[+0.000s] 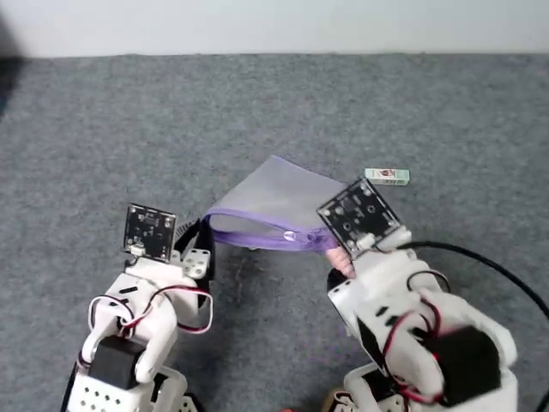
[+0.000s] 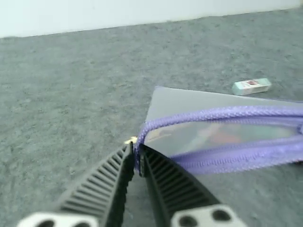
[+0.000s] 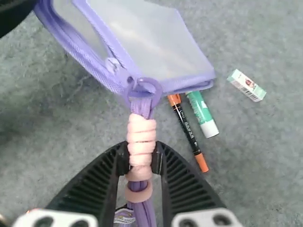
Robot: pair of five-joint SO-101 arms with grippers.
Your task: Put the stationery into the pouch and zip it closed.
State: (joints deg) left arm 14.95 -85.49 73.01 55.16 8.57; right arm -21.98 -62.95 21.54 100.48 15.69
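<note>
Grey fabric is covering the table, and we are holding the pouch stretched between both arms. Our left gripper is pinching the corner at the zip's end, jaws nearly together. Our right gripper is clamping the pink-wrapped purple strap on the ring at the pouch's other corner. An orange pen and a green marker are lying on the fabric, partly under the pouch's edge; an eraser is lying near, apart. We are judging the main risk to be closing the zip with these items outside. If the corner grip slips, the pouch will be dragging across them.
</note>
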